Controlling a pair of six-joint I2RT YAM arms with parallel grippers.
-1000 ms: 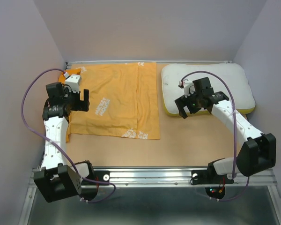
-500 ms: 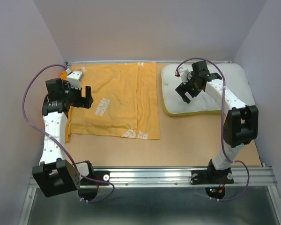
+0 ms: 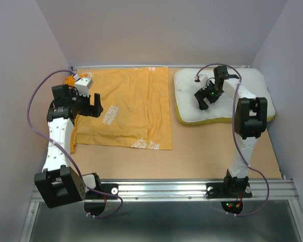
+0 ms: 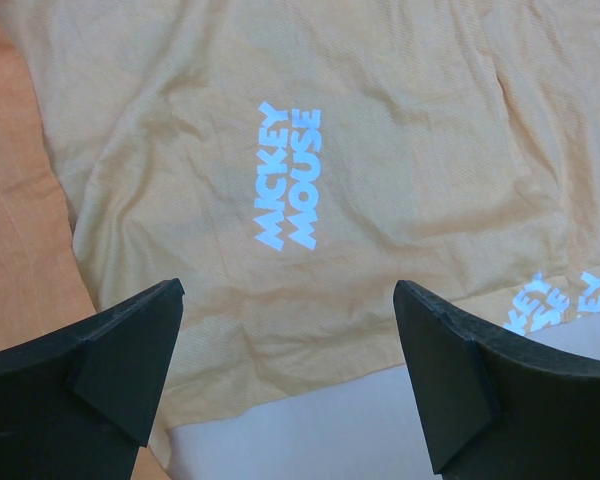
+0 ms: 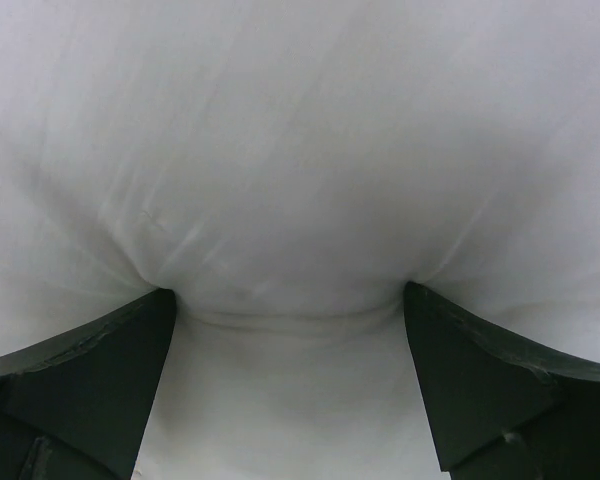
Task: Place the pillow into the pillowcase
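lying flat: pillow [image 3: 188,103] long axis left-right, right of pillowcase [image 3: 129,106]

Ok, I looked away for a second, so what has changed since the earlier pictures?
The right fingers moved farther back, deeper onto the pillow, and now press into it, open, gripping nothing. The left fingers edged slightly right over the pillowcase, open. The pillowcase stayed flat in place.

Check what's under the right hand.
The pillow: the open right hand presses both fingertips into its white fabric, puckering it. Whatever lies beneath the pillow is covered.
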